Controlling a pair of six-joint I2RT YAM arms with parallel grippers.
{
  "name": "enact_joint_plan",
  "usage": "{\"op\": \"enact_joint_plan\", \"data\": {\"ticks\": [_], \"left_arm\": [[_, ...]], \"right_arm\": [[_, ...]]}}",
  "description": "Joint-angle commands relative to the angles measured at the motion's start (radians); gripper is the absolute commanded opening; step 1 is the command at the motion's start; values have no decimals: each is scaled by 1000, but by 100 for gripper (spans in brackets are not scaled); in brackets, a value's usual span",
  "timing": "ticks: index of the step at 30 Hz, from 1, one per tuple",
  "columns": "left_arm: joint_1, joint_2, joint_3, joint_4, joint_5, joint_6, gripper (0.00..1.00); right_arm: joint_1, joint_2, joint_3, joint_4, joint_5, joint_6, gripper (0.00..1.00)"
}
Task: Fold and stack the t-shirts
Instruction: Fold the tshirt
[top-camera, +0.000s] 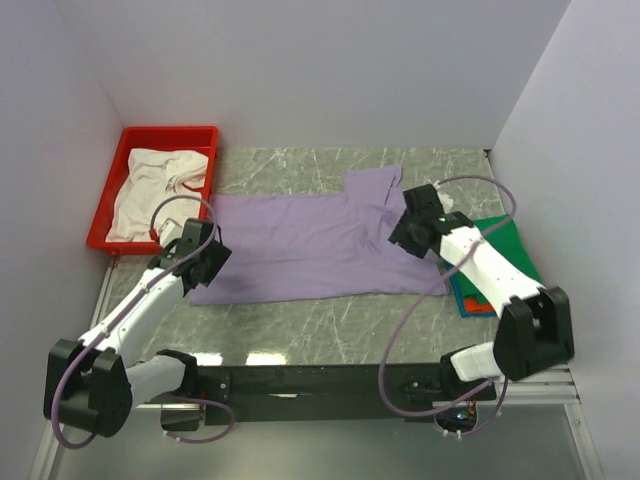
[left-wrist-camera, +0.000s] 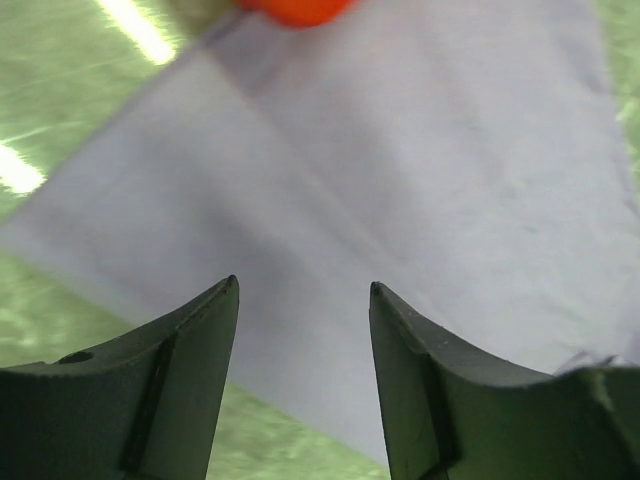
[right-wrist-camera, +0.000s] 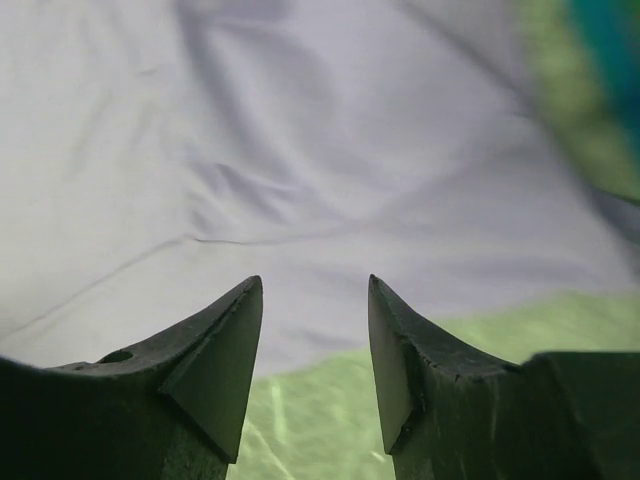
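Lavender t-shirt (top-camera: 310, 245) lay spread on the worktop (top-camera: 300, 330). Left tool (left-wrist-camera: 303, 285) and right tool (right-wrist-camera: 313, 280) both gaped empty above its edges; a shallow pinch might catch one layer, skewing the fold.

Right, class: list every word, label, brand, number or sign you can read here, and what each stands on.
None: no text is readable in any view.
The lavender t-shirt, the green t-shirt and the red tray show no lettering.
The white t-shirt in the tray has a faint reddish mark, too small to read.
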Motion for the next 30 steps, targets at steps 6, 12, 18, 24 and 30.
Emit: {"op": "enact_joint_plan", "data": {"ticks": [6, 12, 18, 24, 30], "left_arm": [[-51, 196, 74, 71, 7, 12, 58], [-56, 253, -34, 110, -12, -11, 58], [-57, 248, -120, 96, -33, -56, 58], [-59, 204, -144, 16, -47, -96, 59], [-62, 123, -190, -51, -52, -125, 59]], "right_arm": [[1, 175, -106, 293, -127, 52, 59], [-58, 165, -255, 380, -156, 96, 64], [-115, 94, -405, 410, -184, 122, 69], [-149, 10, -441, 303, -179, 127, 72], [-183, -116, -525, 239, -184, 107, 74]]}}
